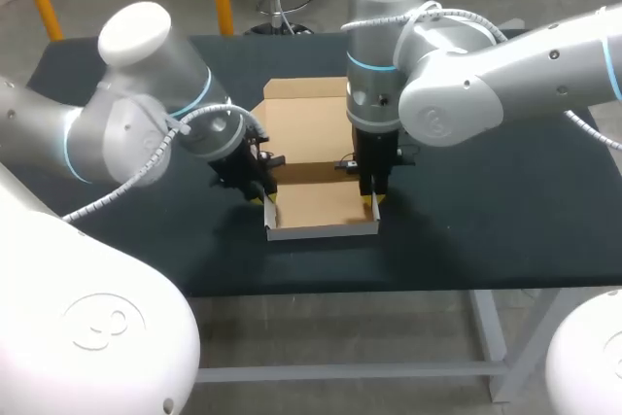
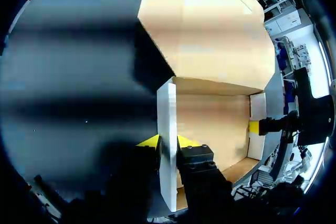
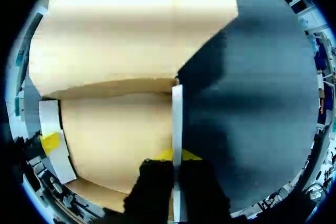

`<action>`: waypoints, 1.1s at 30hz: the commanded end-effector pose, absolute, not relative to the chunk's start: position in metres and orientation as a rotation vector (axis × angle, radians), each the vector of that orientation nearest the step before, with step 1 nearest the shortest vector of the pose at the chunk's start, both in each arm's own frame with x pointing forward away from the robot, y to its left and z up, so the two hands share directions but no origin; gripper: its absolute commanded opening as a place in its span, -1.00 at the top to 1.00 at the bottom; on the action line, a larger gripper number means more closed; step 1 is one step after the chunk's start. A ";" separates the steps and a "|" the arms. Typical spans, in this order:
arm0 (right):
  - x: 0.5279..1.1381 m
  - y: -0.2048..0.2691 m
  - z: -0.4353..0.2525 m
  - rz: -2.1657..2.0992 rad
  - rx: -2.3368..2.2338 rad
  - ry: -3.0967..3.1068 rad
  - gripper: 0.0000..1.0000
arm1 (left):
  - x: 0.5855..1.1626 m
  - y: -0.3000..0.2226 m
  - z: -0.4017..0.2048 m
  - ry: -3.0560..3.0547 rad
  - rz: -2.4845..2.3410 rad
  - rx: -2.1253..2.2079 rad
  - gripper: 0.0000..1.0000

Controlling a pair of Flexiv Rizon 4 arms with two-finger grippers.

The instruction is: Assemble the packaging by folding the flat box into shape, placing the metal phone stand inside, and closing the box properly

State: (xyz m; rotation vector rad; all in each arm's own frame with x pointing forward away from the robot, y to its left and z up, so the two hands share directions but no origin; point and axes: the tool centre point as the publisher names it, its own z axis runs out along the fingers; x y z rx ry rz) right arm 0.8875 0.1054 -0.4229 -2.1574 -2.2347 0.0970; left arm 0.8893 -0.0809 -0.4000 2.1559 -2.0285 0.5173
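- Head view first: half-folded box at mid-table, brown inside, white outside.
- Near wall and both side walls raised, lid flap lying open and flat toward the far edge.
- Left gripper down midway along the left side, right gripper midway along the right side, one on each side wall.
- Too small from up here to judge how the jaws stand.
- Over to the left wrist view: left gripper narrow, yellow tips pressed on either face of the white left wall, clamped on it.
- Visible only from here: that wall standing upright on edge, brown floor just beyond it, lid flap spreading out ahead, right gripper across at the opposite wall.
- Right wrist view, mirror picture: right gripper narrow too, yellow tips tight on both faces of the thin right wall, holding it upright.
- Extra from this side: dark table right outside the wall, brown floor inside, left gripper far across at the other wall.
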 end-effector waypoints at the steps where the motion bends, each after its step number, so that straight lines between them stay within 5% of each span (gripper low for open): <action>1: 0.888 0.108 -0.425 0.106 -2.154 -2.234 1.00 | 0.891 -0.089 -0.402 -2.150 0.243 2.325 0.62; 18: 0.888 0.108 -0.425 0.106 -2.154 -2.234 1.00 | 0.888 -0.088 -0.410 -2.177 0.099 2.341 0.88; 23: 0.888 0.108 -0.425 0.106 -2.154 -2.234 1.00 | 0.887 -0.089 -0.412 -2.180 0.072 2.335 0.73; 27: 0.888 0.108 -0.425 0.106 -2.154 -2.234 1.00 | 0.887 -0.089 -0.413 -2.178 0.061 2.335 0.98; 33: 0.888 0.108 -0.425 0.106 -2.154 -2.234 1.00 | 0.887 -0.089 -0.415 -2.184 0.042 2.329 1.00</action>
